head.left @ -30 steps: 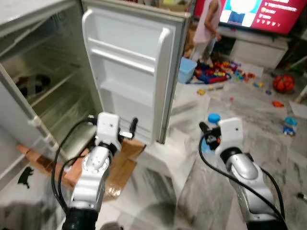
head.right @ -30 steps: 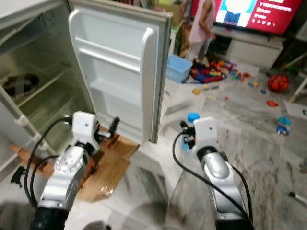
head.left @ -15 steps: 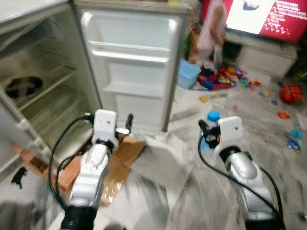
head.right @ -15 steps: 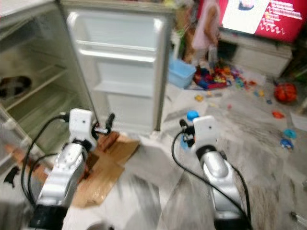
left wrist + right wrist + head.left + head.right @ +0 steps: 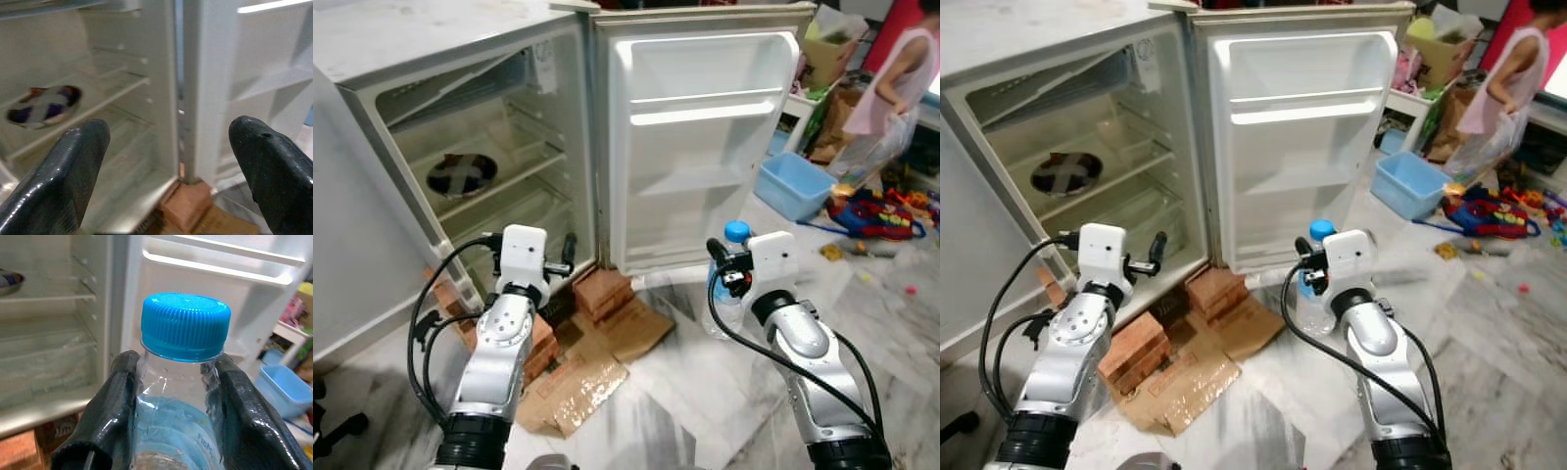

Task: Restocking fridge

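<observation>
While seen from the left eye view: fridge (image 5: 460,147) open at 10 o'clock, door (image 5: 705,147) swung wide at 12. Plate (image 5: 461,176) on a middle shelf. Left gripper (image 5: 566,257) raised before the lower compartment, holding nothing. Right gripper (image 5: 717,262) at 3 o'clock, clamped on a water bottle (image 5: 726,294) with a blue cap, upright, in front of the door's lower edge. Bricks (image 5: 602,292) and flattened cardboard (image 5: 597,357) on the marble floor (image 5: 685,392) under the fridge. Blue bin (image 5: 793,186) and a person (image 5: 891,88) at 2 o'clock.

Right eye view: same layout.

Left wrist view: fingers (image 5: 63,171) spread wide, empty; fridge shelves and plate beyond at 10 o'clock.

Right wrist view: both fingers (image 5: 107,406) pressed against the bottle's neck just under the cap.
</observation>
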You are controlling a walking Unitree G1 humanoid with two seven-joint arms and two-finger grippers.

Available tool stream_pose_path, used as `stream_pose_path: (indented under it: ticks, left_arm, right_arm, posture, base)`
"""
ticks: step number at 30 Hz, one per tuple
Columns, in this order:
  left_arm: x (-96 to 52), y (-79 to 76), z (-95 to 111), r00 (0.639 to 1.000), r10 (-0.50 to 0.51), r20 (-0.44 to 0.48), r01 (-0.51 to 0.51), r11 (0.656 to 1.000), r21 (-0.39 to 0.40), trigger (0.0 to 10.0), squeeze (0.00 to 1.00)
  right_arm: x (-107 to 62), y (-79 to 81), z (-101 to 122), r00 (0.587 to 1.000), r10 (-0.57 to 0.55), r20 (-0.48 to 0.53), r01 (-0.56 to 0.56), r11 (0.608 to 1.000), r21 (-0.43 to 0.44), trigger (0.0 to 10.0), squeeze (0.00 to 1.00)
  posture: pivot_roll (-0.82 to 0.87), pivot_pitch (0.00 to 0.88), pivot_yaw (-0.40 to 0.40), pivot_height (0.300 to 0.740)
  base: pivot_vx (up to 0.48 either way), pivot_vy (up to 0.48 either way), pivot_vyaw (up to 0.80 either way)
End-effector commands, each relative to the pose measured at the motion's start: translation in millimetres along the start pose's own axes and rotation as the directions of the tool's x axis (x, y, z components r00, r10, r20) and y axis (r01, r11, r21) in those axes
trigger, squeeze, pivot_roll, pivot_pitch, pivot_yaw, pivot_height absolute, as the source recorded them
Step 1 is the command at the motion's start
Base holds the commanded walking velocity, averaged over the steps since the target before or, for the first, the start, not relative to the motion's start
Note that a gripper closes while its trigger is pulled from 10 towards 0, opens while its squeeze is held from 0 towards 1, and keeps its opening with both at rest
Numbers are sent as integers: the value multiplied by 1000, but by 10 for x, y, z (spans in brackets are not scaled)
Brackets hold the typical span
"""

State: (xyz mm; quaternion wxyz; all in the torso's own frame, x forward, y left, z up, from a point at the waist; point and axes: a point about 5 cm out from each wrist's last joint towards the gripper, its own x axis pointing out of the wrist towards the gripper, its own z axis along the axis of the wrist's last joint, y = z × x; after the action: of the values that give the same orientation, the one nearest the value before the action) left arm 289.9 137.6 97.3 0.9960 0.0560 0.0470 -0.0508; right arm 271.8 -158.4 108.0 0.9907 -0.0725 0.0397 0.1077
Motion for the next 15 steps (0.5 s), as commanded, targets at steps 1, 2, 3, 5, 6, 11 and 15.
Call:
stream_pose_path:
  ticks: [1,2,3,5,6,11,15]
  left_arm:
    - [4,67,-11,999,33,-15,-33,999,16,10000,0]
    - [4,67,-11,999,33,-15,-33,999,16,10000,0]
    - [7,75,-17,999,43,-21,-42,999,23,10000,0]
    - [13,91,-33,997,72,-37,-71,997,27,10000,0]
    - [20,103,-47,994,95,-52,-94,995,31,10000,0]
    - [26,108,-65,992,109,-68,-108,994,17,10000,0]
    - [25,95,-66,992,106,-64,-104,994,29,10000,0]
  right_arm:
    - [35,57,103,999,25,48,-25,1000,-2,10000,0]
    - [35,57,103,999,25,48,-25,1000,-2,10000,0]
    - [39,62,105,998,28,50,-28,1000,8,10000,0]
    - [46,67,109,998,32,53,-33,999,15,10000,0]
    - [51,66,112,998,33,56,-34,999,13,10000,0]
    - [62,68,135,997,40,68,-40,999,-7,10000,0]
    - [71,82,141,996,54,75,-52,998,-23,10000,0]
  posture:
    - [0,0,-39,740]
    - [0,0,-39,740]
    - [2,0,-40,740]
    - [3,0,-40,740]
    - [4,0,-41,740]
    - [4,0,-42,740]
    - [6,0,-44,740]
  base:
    - [431,0,0]
    - [431,0,0]
    - [379,-292,0]
    - [324,-349,0]
    - [0,-469,0]
    - [0,-475,0]
    - [0,-480,705]
